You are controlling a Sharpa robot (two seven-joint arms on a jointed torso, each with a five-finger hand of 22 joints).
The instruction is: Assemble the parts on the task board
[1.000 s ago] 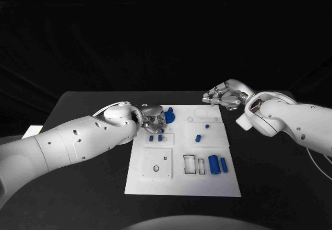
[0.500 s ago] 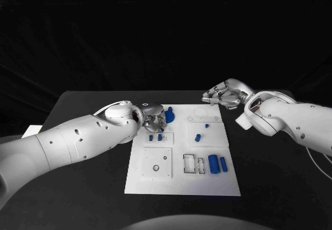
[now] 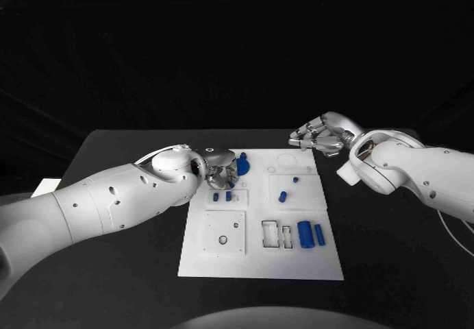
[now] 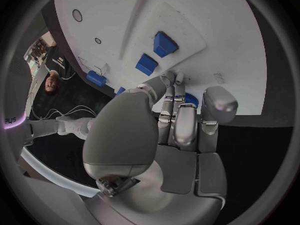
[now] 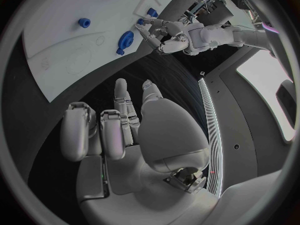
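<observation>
Left hand (image 3: pixel 219 173) at task board (image 3: pixel 262 264) far-left corner, fingers (image 4: pixel 180 116) touching blue gear-like part (image 3: pixel 241 164); grip unclear. Part looks small, rigid, light, slick: pinch rim. Right hand (image 3: pixel 318 137) fingers curled, empty.

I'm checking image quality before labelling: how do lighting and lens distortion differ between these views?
Head view: dark surround, bright task board with straight edges, undistorted. Left wrist view: fisheye bends the board's edge, left hand evenly lit. Right wrist view: same curving, right hand well lit.
</observation>
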